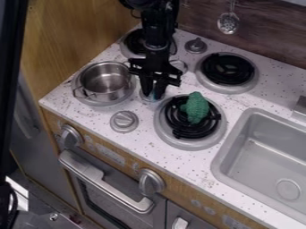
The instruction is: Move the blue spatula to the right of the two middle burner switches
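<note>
The black gripper [153, 95] hangs down between the steel pot and the front right burner, low over one of the two middle burner switches [145, 96]. The other middle switch [178, 66] is a round silver knob just behind the gripper, to its right. A small bit of blue [157, 94] shows at the gripper's lower end, likely part of the spatula; the rest of it is hidden. I cannot tell whether the gripper holds it.
A steel pot [106, 81] stands on the left burner. A green toy [195, 108] lies on the front right burner [170, 139]. More knobs [124, 121] [195, 45] stand in front and behind. The sink [263, 154] is at the right.
</note>
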Robot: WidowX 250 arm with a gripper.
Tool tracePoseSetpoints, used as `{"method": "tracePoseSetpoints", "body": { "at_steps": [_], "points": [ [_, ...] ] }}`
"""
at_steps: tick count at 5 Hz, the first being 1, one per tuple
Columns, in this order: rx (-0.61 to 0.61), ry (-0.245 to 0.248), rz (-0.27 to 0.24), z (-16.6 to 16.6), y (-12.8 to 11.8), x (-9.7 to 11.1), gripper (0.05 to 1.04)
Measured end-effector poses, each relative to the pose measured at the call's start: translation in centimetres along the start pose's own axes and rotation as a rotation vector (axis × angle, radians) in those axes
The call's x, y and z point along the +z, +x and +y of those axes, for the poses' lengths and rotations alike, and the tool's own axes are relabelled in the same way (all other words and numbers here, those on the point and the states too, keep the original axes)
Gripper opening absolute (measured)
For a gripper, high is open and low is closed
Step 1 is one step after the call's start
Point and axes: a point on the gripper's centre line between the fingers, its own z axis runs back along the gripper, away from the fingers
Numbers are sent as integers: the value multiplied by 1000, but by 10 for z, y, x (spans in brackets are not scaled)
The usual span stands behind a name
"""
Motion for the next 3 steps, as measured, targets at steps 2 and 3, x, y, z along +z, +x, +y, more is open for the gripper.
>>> {"method": "tracePoseSetpoints", "body": {
  "at_steps": [2, 3],
  "points": [
    [19, -36, -89, -6, -7, 48, 993],
    [49, -34, -114, -11, -24, 66, 998]
  ]
}}
